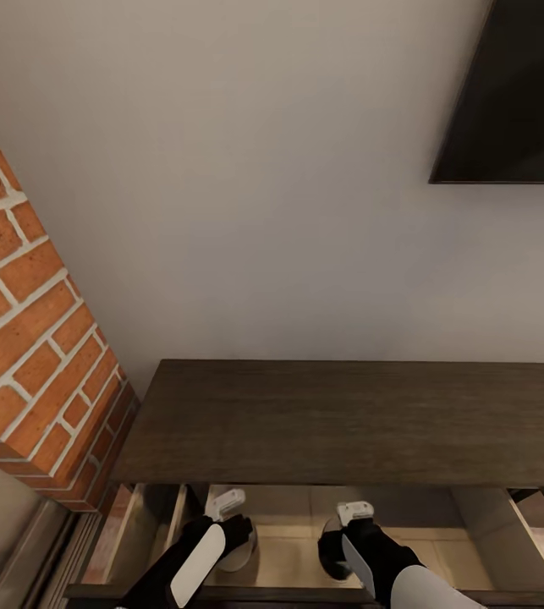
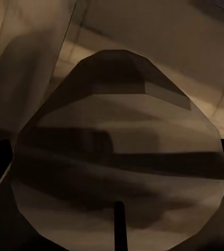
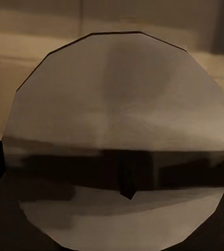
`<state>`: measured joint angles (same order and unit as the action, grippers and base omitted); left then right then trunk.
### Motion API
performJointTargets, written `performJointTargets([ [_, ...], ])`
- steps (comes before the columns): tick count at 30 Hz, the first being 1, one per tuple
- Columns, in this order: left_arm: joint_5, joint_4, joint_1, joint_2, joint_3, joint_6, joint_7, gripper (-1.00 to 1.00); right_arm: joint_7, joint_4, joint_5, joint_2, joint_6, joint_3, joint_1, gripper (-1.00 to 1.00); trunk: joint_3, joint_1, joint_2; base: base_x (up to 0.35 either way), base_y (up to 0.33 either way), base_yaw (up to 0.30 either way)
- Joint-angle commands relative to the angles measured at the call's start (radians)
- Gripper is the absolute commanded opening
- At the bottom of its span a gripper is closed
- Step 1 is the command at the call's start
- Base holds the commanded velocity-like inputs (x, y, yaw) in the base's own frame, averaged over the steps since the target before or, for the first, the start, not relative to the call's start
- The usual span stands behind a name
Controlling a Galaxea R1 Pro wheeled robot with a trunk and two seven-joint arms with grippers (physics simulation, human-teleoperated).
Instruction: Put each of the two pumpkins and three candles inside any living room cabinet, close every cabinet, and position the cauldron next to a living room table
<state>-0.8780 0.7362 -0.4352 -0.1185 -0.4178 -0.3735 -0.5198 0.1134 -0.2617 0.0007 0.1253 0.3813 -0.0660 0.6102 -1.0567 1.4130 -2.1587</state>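
From the head view, both your arms reach down into the open drawer of the cabinet (image 1: 348, 419), with the left gripper (image 1: 225, 506) and right gripper (image 1: 354, 512) low inside its pale interior; a brick column (image 1: 30, 338) stands beside the cabinet's left end and a dark screen (image 1: 517, 93) hangs above on the wall. Lower gently and release only once each object rests on the drawer floor. In the left wrist view, a pale faceted candle (image 2: 117, 157) sits close between the fingers, seemingly pinched. In the right wrist view, another round candle (image 3: 117, 141) looks likewise held. Mind the drawer's front edge when withdrawing.
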Motion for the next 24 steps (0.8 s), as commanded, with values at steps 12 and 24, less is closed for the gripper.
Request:
performJointTargets([
  [12, -0.135, -0.001, 0.003, 0.031, 0.002, 0.004, 0.013, -1.0, 0.0, 0.002, -0.005, -0.001, -0.001, 0.0, 0.02, -1.0, 0.0, 0.0, 0.0, 0.0, 0.0, 0.0],
  [24, -0.149, 0.003, 0.003, 0.031, 0.002, 0.0, -0.004, -1.0, 0.0, 0.002, -0.005, -0.001, -0.001, 0.0, 0.02, -1.0, 0.016, -0.019, 0.035, 0.0, 0.0, 0.0],
])
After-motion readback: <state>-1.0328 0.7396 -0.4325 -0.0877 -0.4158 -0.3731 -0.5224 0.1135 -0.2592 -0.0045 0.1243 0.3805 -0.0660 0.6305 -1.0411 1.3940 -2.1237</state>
